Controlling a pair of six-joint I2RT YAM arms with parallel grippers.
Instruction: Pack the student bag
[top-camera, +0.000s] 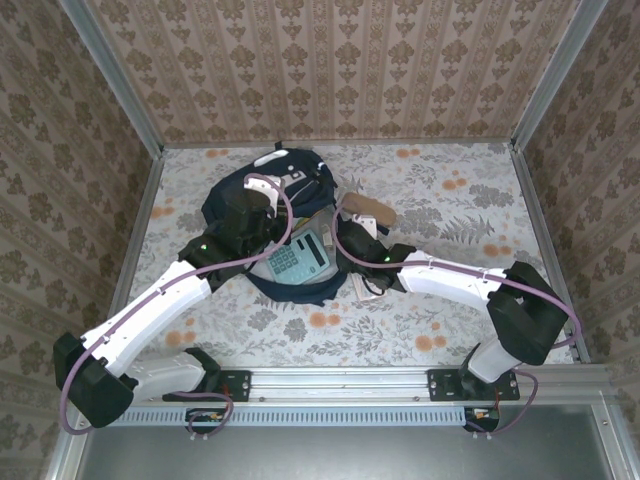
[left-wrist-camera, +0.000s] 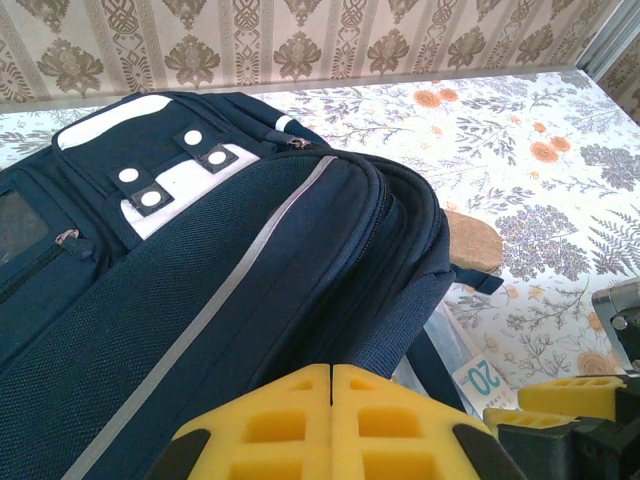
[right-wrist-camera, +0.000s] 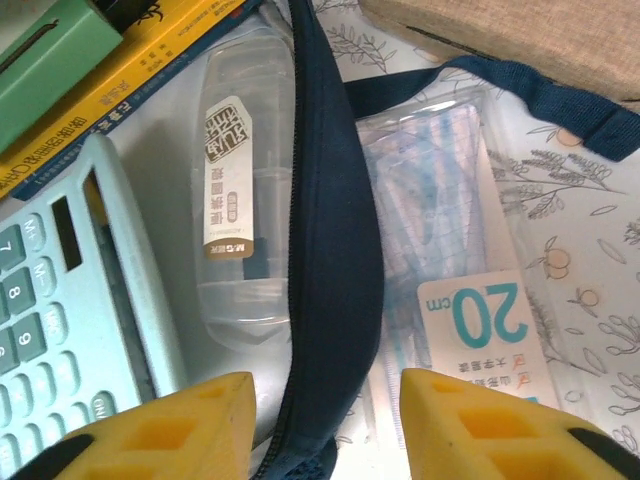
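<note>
The navy student bag (top-camera: 290, 170) lies at the middle back of the table, its mouth facing the arms. My left gripper (left-wrist-camera: 331, 372) is shut, its yellow fingertips meeting on the bag's (left-wrist-camera: 250, 260) near edge, which is held raised. My right gripper (right-wrist-camera: 325, 378) stands open astride the bag's zippered rim (right-wrist-camera: 335, 250); in the top view it (top-camera: 352, 238) sits at the right side of the opening. Inside lie a pale blue calculator (right-wrist-camera: 60, 320), a clear labelled case (right-wrist-camera: 240, 200) and a yellow book (right-wrist-camera: 150, 70). A ruler pack marked 20 cm (right-wrist-camera: 480, 320) lies just outside the rim.
A tan fabric pouch (top-camera: 368, 208) lies right of the bag, touching a bag strap (right-wrist-camera: 560, 105). Floral cloth covers the table (top-camera: 480, 200). Patterned walls stand close on three sides, and a metal rail (top-camera: 350, 380) runs along the near edge.
</note>
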